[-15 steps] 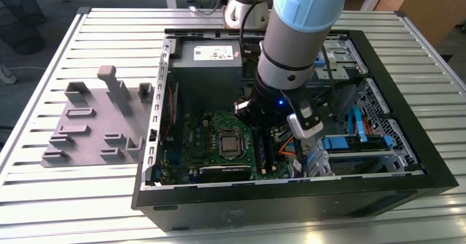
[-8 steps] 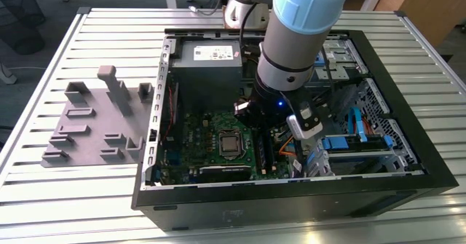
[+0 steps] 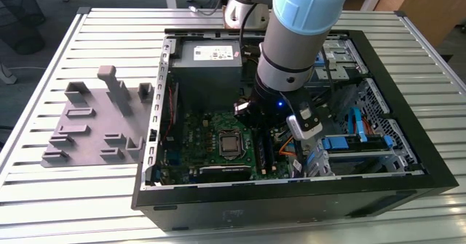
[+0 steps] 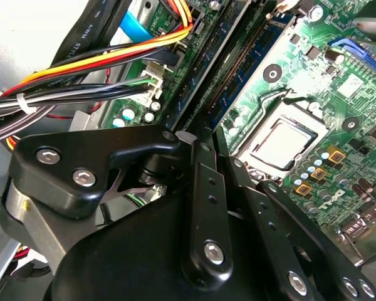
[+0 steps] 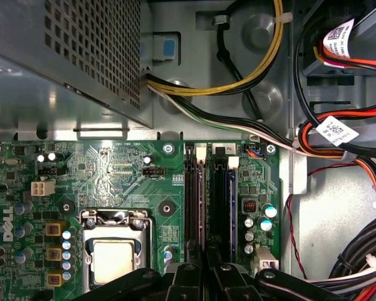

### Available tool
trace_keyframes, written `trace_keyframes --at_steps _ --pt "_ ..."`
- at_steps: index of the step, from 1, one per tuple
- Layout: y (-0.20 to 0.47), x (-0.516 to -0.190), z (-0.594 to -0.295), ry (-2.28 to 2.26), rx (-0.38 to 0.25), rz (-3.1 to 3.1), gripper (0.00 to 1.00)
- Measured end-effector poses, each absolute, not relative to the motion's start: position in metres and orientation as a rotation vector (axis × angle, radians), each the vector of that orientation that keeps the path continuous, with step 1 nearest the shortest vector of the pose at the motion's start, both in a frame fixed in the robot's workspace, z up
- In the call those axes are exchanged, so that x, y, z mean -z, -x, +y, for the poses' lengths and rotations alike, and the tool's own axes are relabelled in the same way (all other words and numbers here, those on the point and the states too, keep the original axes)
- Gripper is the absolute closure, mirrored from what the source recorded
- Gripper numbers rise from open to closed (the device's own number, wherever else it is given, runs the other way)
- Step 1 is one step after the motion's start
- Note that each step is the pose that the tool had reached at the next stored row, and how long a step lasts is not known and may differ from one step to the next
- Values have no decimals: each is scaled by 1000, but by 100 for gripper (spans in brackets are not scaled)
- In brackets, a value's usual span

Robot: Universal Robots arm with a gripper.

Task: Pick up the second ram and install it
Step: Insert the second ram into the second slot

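The arm is reaching down into the open computer case (image 3: 407, 162) on the tabletop (image 3: 87, 200), its gripper (image 5: 205, 266) sitting right over the black memory slots (image 5: 203, 200) beside the processor (image 5: 114, 260). The second ram (image 4: 254, 59) is lying seated in a slot. The fingers are nearly pressed together. A grey tray (image 3: 87, 129) is resting beside the case.

1. An open black metal computer case (image 3: 407, 162) lies on the slatted grey metal counter (image 3: 58, 195), towards the exterior view's right edge.
2. A grey plastic tray with upright blocks (image 3: 95, 126) sits on the counter just beside the case, on the exterior view's left.
3. A green motherboard (image 3: 196, 129) lies inside the case, with its square silver processor (image 5: 116, 260) beside the long narrow black plastic memory slots (image 5: 203, 200).
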State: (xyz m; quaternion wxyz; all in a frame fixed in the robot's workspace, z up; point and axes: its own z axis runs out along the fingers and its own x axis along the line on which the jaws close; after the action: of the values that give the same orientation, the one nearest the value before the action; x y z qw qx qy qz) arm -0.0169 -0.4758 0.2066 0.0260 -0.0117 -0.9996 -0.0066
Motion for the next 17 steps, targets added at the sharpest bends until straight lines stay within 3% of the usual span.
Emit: trace_keyframes --at_steps 17 --pt "17 -201 -476 36 20 -3089 86"
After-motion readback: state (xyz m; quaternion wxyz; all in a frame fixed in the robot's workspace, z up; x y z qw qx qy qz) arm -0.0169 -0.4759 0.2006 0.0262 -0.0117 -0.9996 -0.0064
